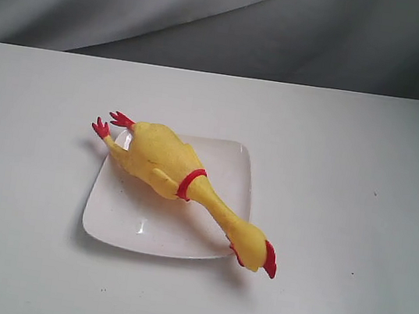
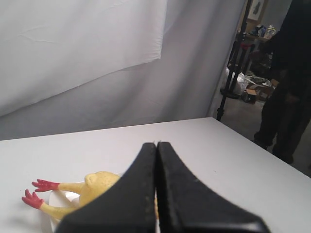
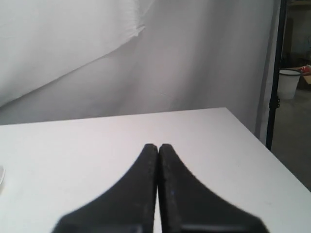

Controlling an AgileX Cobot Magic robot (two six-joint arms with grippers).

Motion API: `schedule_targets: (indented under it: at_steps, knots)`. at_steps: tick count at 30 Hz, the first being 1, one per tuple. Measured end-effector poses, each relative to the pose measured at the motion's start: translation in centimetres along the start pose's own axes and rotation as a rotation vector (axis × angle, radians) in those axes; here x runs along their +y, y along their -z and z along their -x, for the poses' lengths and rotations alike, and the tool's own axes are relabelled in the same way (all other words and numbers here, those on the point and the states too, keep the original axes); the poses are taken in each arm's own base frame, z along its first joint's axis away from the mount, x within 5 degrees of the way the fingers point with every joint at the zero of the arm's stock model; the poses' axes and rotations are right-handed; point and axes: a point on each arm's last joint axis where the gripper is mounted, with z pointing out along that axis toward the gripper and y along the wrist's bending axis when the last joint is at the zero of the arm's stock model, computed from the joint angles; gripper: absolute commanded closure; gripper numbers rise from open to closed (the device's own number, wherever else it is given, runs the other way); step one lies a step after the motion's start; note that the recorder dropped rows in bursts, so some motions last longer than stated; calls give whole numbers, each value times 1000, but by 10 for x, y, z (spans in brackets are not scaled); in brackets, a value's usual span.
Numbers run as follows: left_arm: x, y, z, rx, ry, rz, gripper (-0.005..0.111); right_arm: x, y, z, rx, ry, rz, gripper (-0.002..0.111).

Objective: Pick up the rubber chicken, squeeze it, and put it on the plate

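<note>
Rubber chicken [image 1: 163, 162] lies diagonally across the plate [image 1: 227, 168]. Its body rests on the plate, its red feet overhang the far left corner, and its head overhangs the near right edge above the bench [image 1: 357, 226]. Nothing grips it.

Left fingers [image 2: 141, 184] are pressed together with nothing between them. The left wrist view shows the chicken's feet and body just beyond their tips. Right fingers [image 3: 136, 194] are likewise together and empty, over bare bench and well apart from the toy. Neither arm appears in the exterior view.

Judge the step as follows: placement looks complete, since the toy rests on the plate and both arms are clear of it. You cannot tell from this moment whether the squeeze was carried out.

If you count the task as finished, keep both arms clear and do not disturb the plate. If a squeeze is outstanding, part the left fingers, descend on the plump body and close gently. On setting down, note that the overhanging head may tip the toy off the rim.
</note>
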Motion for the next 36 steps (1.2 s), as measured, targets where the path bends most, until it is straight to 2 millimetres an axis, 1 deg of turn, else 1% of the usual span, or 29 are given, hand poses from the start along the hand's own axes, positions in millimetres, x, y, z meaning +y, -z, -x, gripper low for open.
schedule_targets:
  at_steps: [10,14,33,36]
  knots:
    - [0,0,0,0,0,0,107,-1,1,-16,169,34,-11,108]
    - [0,0,0,0,0,0,107,-1,2,-17,182,11,-6,108]
    - [0,0,0,0,-2,0,107,-1,2,-17,186,11,-6,108]
    - [0,5,2,-34,-13,28,107,-1,2,-17,186,11,-6,108]
